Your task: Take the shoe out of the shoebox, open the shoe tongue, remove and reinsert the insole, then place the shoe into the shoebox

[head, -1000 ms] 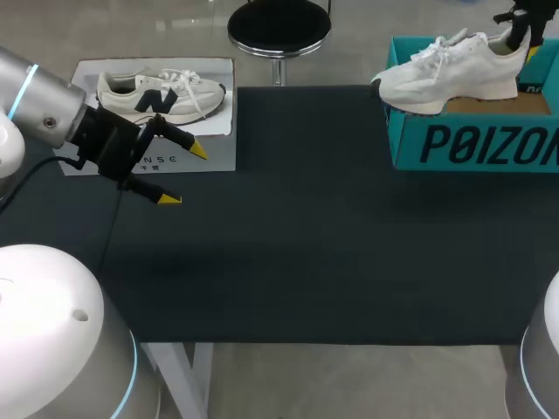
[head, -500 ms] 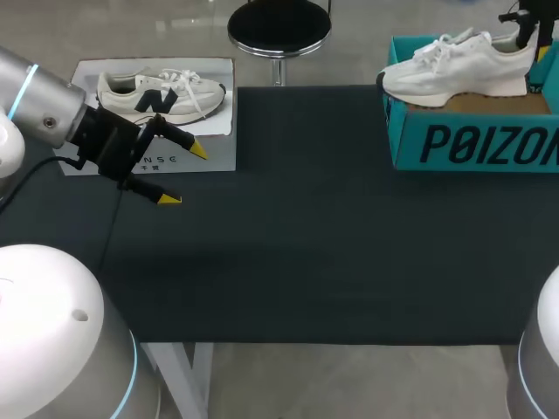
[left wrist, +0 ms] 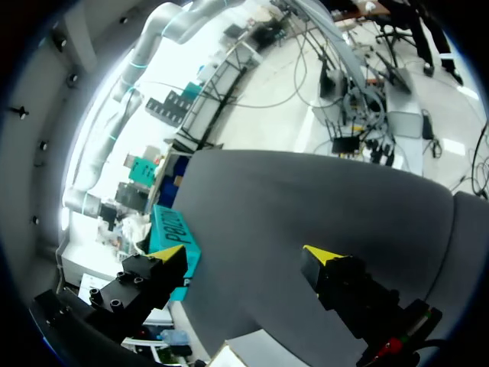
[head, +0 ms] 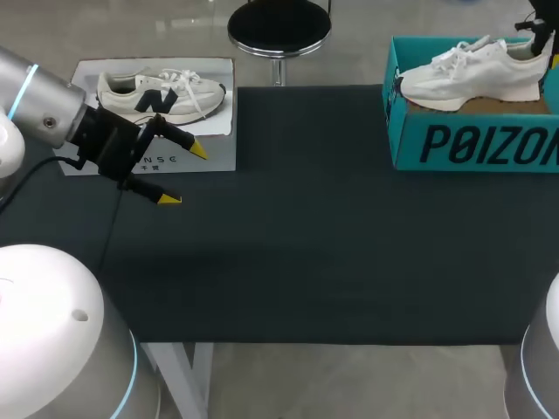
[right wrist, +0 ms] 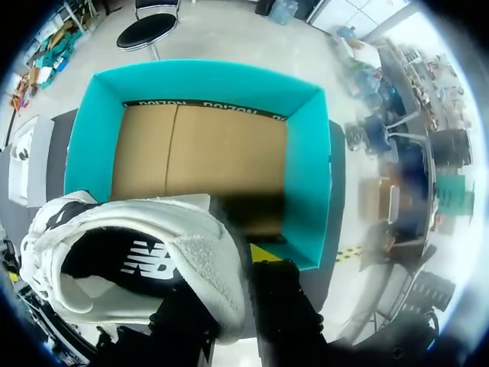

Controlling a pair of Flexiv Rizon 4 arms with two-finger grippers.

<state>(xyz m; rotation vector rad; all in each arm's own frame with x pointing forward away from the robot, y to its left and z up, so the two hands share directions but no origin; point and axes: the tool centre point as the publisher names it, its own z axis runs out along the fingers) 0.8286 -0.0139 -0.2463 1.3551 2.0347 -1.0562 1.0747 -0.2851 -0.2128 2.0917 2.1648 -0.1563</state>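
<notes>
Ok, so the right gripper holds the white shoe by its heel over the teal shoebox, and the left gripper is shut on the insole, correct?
Not quite. The left gripper is open and empty above the table, as the left wrist view shows. The rest holds: the right gripper grips the white shoe by its heel over the teal shoebox.

Counter (head: 306, 244) had a dark matte top. 1 pale grey box stood at its left rear corner, with dark lettering along the near part. 1 cream sneaker (head: 162, 94) with a dark side mark and white laces sat side-on there; couldn't tell if real or printed.
</notes>
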